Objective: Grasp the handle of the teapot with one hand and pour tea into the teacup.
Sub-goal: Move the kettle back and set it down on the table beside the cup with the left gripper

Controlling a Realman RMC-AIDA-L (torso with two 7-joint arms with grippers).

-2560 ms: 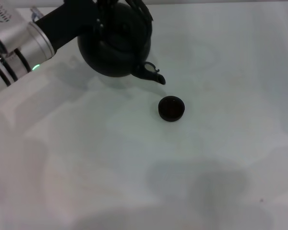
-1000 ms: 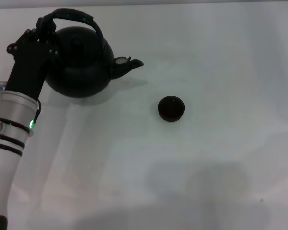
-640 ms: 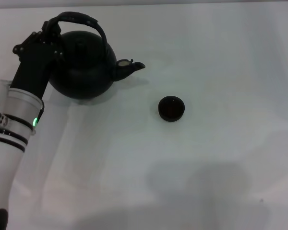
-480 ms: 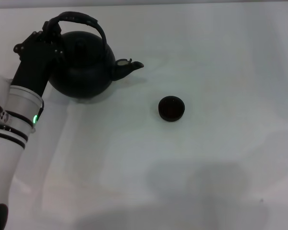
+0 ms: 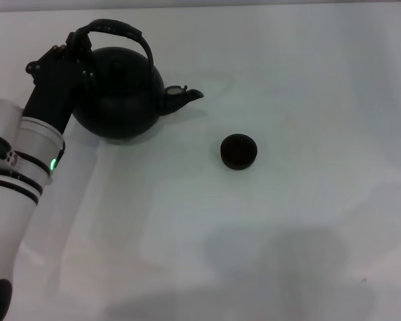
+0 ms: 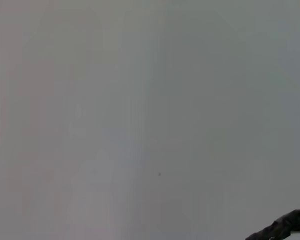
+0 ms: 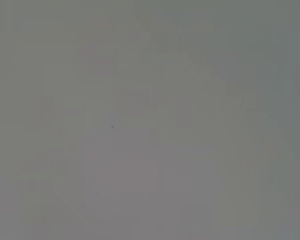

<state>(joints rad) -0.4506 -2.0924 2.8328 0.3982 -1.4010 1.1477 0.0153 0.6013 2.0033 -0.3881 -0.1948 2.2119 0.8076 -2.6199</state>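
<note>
Head view: left gripper [image 5: 77,50] by round black teapot [image 5: 120,93] (arched handle [image 5: 117,30])

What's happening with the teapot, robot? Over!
Left claw at the handle, grip unclear. Teapot upright on the table, spout facing the teacup. Nothing between them. Right claw out of view.

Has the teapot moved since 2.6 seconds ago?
Yes. The teapot was tipped with its spout close above the teacup; it now stands upright on the table, farther to the cup's left, left gripper at its handle.
</note>
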